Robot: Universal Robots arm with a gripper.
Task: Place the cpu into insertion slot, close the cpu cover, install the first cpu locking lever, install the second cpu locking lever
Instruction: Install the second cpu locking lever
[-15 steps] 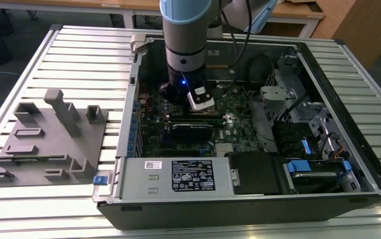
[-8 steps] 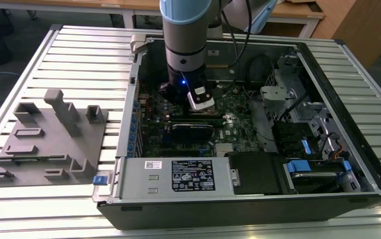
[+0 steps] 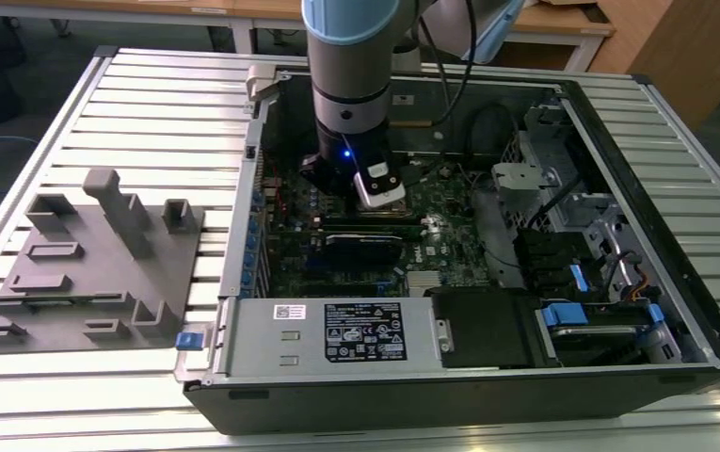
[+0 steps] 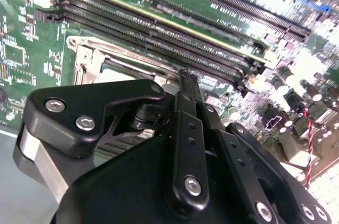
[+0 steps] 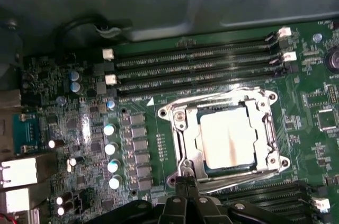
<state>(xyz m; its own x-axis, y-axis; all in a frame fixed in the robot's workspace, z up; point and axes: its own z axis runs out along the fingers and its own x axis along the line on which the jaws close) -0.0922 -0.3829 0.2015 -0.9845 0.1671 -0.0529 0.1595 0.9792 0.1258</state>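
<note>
In the exterior view the gripper point(image 3: 378, 188) is seen lowered into the open computer case point(image 3: 661, 311), over the green motherboard point(image 3: 441, 250) toward the case's far left. In the first wrist view the cpu point(image 5: 228, 139) lies seated in the insertion slot point(image 5: 271, 138) with the cpu cover point(image 5: 183, 128) down around it, just beyond the fingertips at the socket's near edge. In the second wrist view the jaws are drawn together with nothing visibly clamped, the socket to the left of them.

The motherboard point(image 5: 63, 128) is green, with long black memory slots point(image 5: 196, 65) that have white clips. The cpu point(image 5: 226, 138) has a pale silvery-tan top, and the cpu cover point(image 5: 183, 139) around it is shiny silver. The end effector point(image 4: 180, 107) is black with silver screws. The worktop point(image 3: 146, 104) is light grey with stripes.
</note>
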